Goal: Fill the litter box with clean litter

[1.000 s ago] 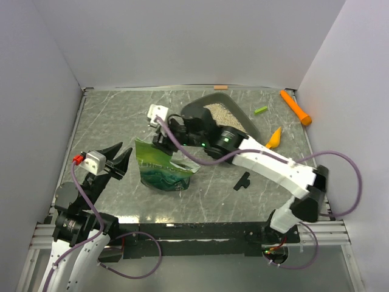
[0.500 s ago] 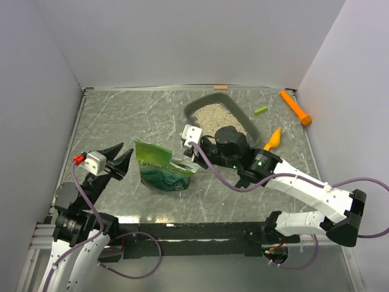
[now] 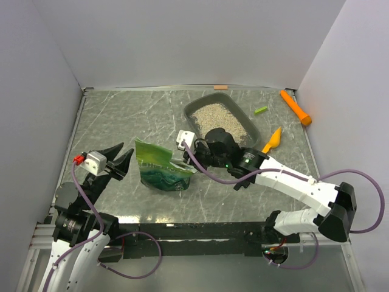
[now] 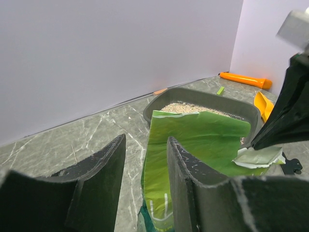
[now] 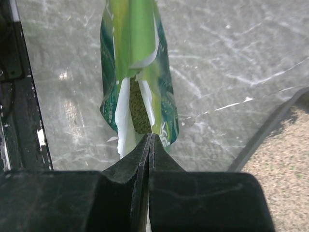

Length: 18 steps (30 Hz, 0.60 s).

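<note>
The dark grey litter box (image 3: pixel 189 113) at the back right holds pale clean litter (image 3: pixel 219 117). A crinkled green bag (image 3: pixel 159 167) lies left of it, its torn mouth toward the box. My right gripper (image 3: pixel 193 159) is shut on the bag's torn edge. In the right wrist view the jaws (image 5: pixel 149 137) are pressed together at the bag (image 5: pixel 133 58), with granules (image 5: pixel 137 111) showing inside the mouth. My left gripper (image 3: pixel 124 152) hovers open left of the bag, nothing between its fingers (image 4: pixel 146 140). The left wrist view shows the bag (image 4: pixel 203 140) in front of the litter box (image 4: pixel 193 94).
An orange-yellow scoop (image 3: pixel 273 139) lies right of the box. An orange stick (image 3: pixel 295 107) and a small green piece (image 3: pixel 261 110) sit at the back right corner. A small black part (image 3: pixel 244 181) lies on the table under the right arm. White walls enclose the table.
My right arm has moved down from above the bag to its torn right edge, and its jaws have closed there. The left arm has not moved.
</note>
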Each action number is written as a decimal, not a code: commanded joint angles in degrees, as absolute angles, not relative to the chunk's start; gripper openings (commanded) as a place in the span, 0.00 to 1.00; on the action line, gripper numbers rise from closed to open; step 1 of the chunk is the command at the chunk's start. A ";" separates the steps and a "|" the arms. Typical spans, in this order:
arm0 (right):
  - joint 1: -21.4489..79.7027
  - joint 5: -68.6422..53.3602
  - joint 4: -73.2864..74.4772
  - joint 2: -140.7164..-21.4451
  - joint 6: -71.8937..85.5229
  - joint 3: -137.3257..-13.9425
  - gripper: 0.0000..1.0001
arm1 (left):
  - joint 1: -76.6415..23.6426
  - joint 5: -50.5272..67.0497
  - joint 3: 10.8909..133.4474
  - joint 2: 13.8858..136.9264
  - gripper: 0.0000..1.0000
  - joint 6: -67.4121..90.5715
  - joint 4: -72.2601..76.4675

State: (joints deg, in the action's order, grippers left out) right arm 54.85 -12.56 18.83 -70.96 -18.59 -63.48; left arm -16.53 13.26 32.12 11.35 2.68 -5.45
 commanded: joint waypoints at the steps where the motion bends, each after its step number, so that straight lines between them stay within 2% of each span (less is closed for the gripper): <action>1: 54.40 -15.12 16.96 -72.33 -17.49 -63.37 0.00 | -16.35 14.24 32.78 11.60 0.45 3.43 -4.92; 17: 53.35 -15.55 19.25 -82.69 -16.96 -68.73 0.00 | -16.35 14.24 32.87 11.34 0.46 3.43 -5.19; 18: 53.35 -15.82 19.51 -83.31 -16.88 -69.17 0.07 | -16.35 14.33 32.87 11.34 0.46 3.43 -5.19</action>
State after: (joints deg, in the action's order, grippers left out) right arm 54.04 -14.79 19.03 -81.08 -17.52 -65.28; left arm -16.53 13.67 32.12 11.35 2.66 -5.45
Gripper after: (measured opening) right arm 0.007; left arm 0.455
